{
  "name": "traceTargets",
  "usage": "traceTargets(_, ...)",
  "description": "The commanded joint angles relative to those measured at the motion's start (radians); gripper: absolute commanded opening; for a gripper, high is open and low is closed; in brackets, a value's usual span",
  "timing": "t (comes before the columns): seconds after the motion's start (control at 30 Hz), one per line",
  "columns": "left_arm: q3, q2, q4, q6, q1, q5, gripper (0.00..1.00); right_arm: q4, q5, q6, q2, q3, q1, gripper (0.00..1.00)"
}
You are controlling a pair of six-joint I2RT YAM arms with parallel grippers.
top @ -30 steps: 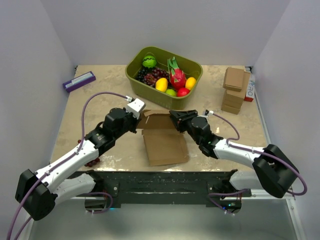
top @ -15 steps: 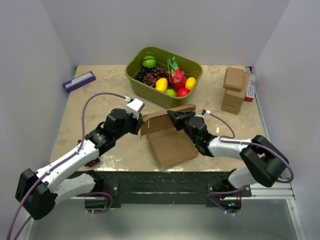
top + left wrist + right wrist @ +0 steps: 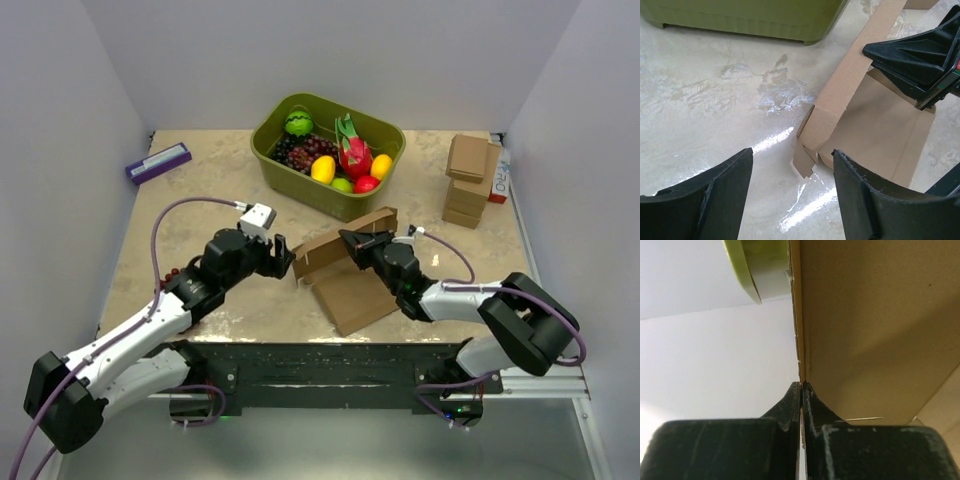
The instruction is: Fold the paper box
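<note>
Paper box, a plain brown creased cardboard mailer, sits near the middle of the marbled beige table top, its flat base panel slanting up off the surface and one long wall panel raised along the far side. At far left, well apart, lies a flat purple rectangular packet. Left gripper hovers well above the table, just left of the box's end flap; its jaws are spread wide and grip nothing, as the left wrist view confirms. Behind the box stands a green plastic bin holding toy fruit. Right gripper is pinched tight on the top edge of the raised wall. At far right stands a stack of small brown cardboard boxes.
</note>
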Motion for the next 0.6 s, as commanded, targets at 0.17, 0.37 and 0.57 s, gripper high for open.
traceTargets(0.17,-0.028,0.092,0.175,-0.029,-0.006,0.024,0.68,0.052,0.012,-0.092,-0.05,-0.059,0.003,0.0)
traceTargets(0.37,-0.023,0.134,0.244,-0.003,-0.006,-0.017,0.66,0.064,-0.005,-0.106,-0.046,-0.054,0.003,0.0)
traceTargets(0.57,-0.011,0.195,0.257,0.011,-0.006,-0.005,0.62,0.089,-0.017,-0.098,-0.026,-0.056,0.003,0.0)
